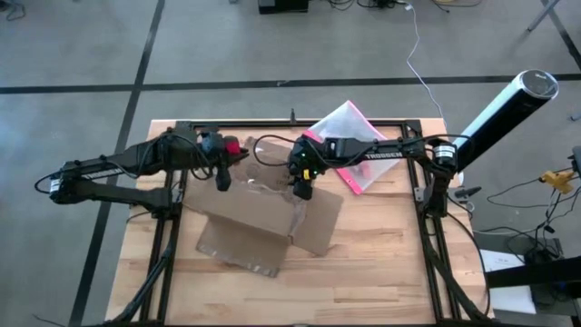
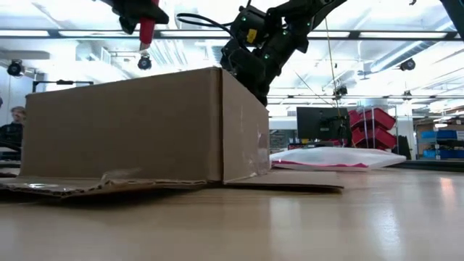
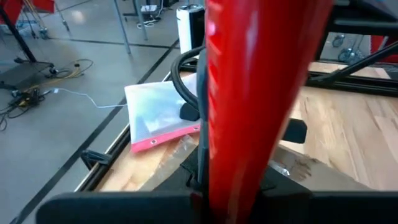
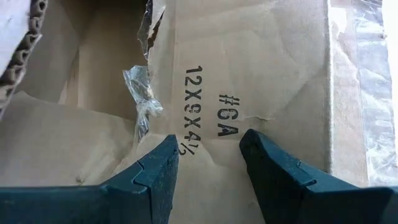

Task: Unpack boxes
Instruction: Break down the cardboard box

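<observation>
Right tool point(image 4: 208, 163) bent down, fingers apart over box point(image 1: 263, 213) flap; left tool point(image 1: 225, 156) raised, clamped on red item point(image 3: 261, 93)

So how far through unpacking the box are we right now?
Done: the cardboard box is cut open, its flaps splayed on the table, torn tape hanging at the seam. A pink-edged pouch lies beside it. In hand: the left gripper holds a red tool above the box; the right gripper, fingers open, hovers over a flap printed 12x9x4½. Left: whether anything remains inside cannot be seen.
</observation>
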{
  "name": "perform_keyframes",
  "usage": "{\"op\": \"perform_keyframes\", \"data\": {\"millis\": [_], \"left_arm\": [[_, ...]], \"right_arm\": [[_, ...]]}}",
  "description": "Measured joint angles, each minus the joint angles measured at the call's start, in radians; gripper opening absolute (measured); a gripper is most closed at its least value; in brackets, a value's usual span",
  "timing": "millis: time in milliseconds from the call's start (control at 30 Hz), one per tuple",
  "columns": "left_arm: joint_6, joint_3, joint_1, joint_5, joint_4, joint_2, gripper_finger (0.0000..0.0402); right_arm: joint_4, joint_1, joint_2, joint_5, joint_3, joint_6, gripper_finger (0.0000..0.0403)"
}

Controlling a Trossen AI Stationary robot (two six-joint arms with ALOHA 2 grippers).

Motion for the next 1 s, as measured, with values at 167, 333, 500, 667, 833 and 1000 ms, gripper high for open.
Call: {"op": "perform_keyframes", "data": {"millis": [167,333,500,667,833,1000], "left_arm": [[-0.001,-0.004,0.0,-0.001,0.024,0.002,0.0022],[-0.001,-0.007,0.0,0.007,0.104,0.018,0.0022],[-0.001,-0.007,-0.001,0.03,0.16,0.045,0.0022],[0.0,-0.008,-0.001,0.062,0.178,0.094,0.0022],[0.019,-0.008,-0.001,0.101,0.251,0.159,0.0022],[0.022,-0.008,-0.001,0.156,0.365,0.235,0.0022]], "right_arm": [[-0.018,-0.001,-0.033,0.003,0.044,0.002,0.017],[-0.034,-0.006,-0.068,-0.009,0.132,-0.001,0.017],[-0.021,-0.005,-0.116,-0.015,0.211,-0.007,0.017],[-0.002,-0.004,-0.158,-0.031,0.293,-0.023,0.0171],[0.007,-0.004,-0.171,-0.037,0.378,-0.025,0.0196],[0.003,-0.004,-0.157,-0.043,0.405,-0.024,0.0227]]}}
